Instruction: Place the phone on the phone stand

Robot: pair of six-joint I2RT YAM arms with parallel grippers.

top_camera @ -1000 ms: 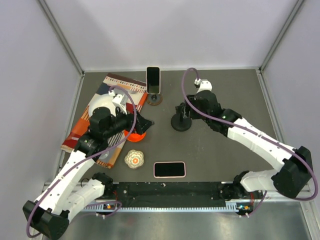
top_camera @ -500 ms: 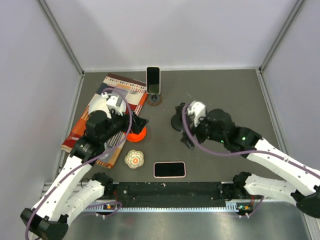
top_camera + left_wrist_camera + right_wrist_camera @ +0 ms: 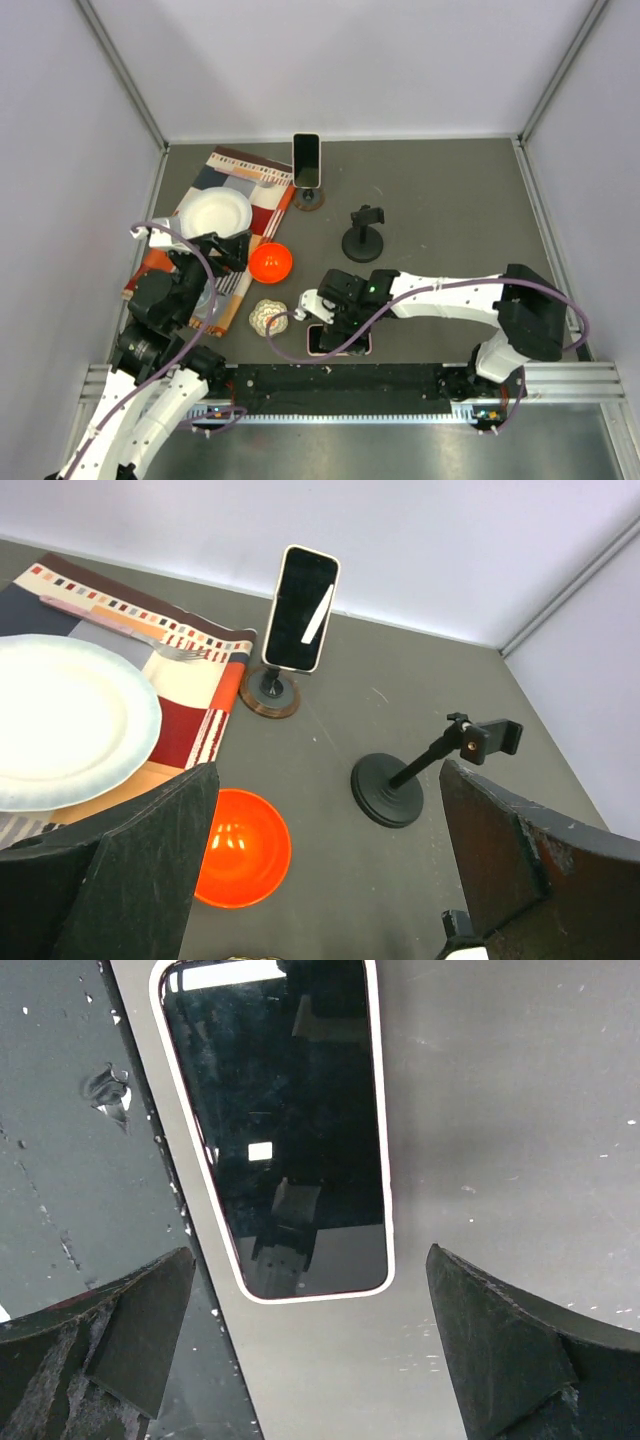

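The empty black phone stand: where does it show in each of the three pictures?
Top external: the empty black stand is mid-table, right of the orange bowl.
Left wrist: right of centre, the orange bowl lower left of it.
Right wrist: not in it.
Shared landmark: the orange bowl.

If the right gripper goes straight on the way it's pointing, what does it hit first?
Probably the phone, lying flat on the table straight ahead of the right gripper, whose fingers are open; depth is unclear.
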